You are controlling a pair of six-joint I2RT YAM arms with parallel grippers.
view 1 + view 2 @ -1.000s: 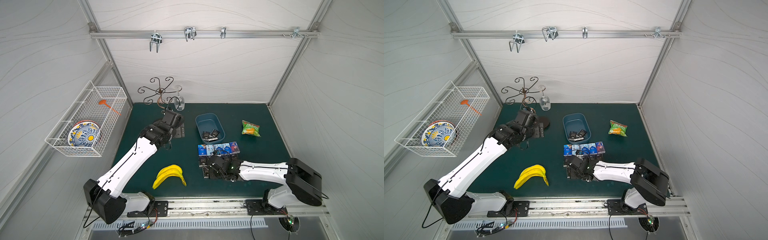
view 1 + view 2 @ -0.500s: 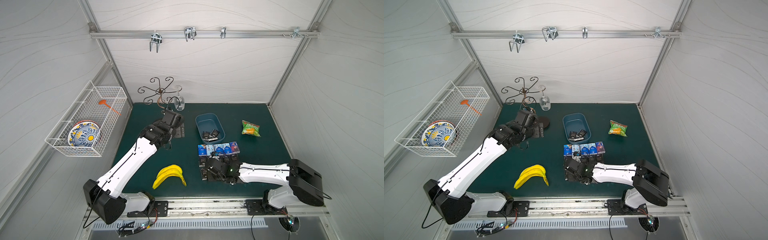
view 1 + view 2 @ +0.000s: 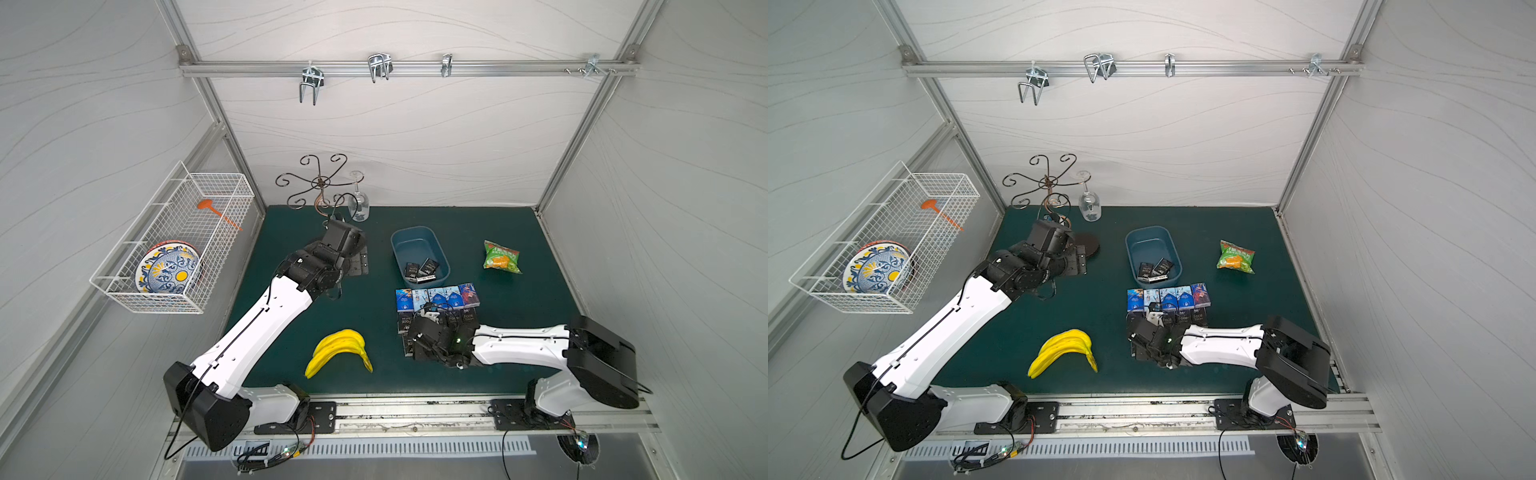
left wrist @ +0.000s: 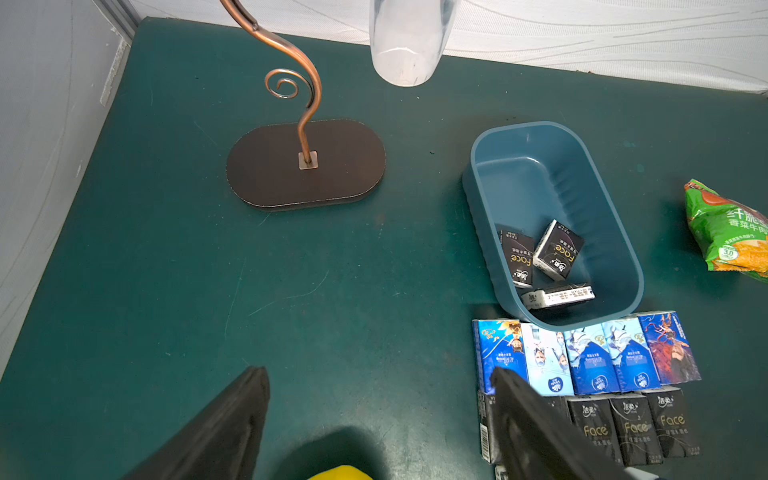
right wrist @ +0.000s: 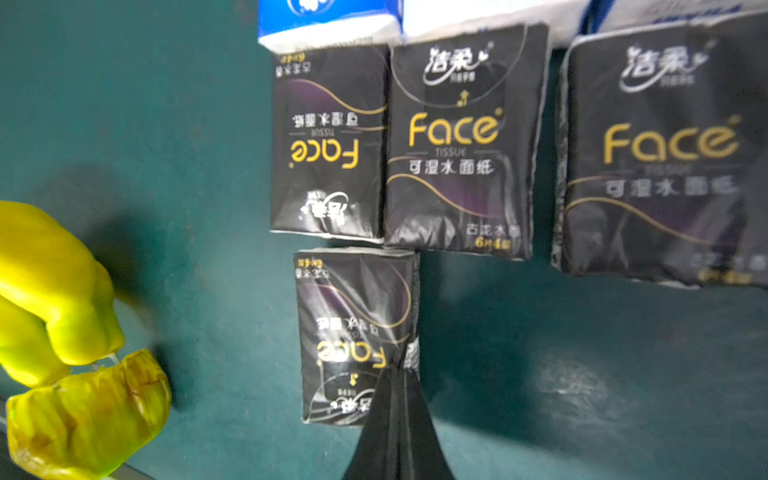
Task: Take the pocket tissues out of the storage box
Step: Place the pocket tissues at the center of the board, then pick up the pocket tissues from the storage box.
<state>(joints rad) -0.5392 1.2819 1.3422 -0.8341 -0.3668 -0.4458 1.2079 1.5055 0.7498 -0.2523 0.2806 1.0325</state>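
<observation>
Since a second ago the right arm (image 3: 515,343) has slid a little toward the banana (image 3: 338,351), staying low over the black rows; the left arm (image 3: 266,324) has not shifted. I read the right jaws as closed, tips pressed together against the edge of a lone black packet (image 5: 353,332) lying flat on the bench (image 3: 519,307); whether they pinch its wrapper I cannot tell. I see the left jaws open, nothing between them, hovering over bare bench near the stand base (image 4: 305,164). Most pocket tissues (image 4: 590,357) lie outside: five blue ones in a row just beside the storage box (image 4: 540,166), with a black row touching that row on its near side. Inside the box's near end sit three black packets (image 4: 544,257), one standing on edge against the wall. Well apart past the box lies the snack bag (image 3: 501,257).
</observation>
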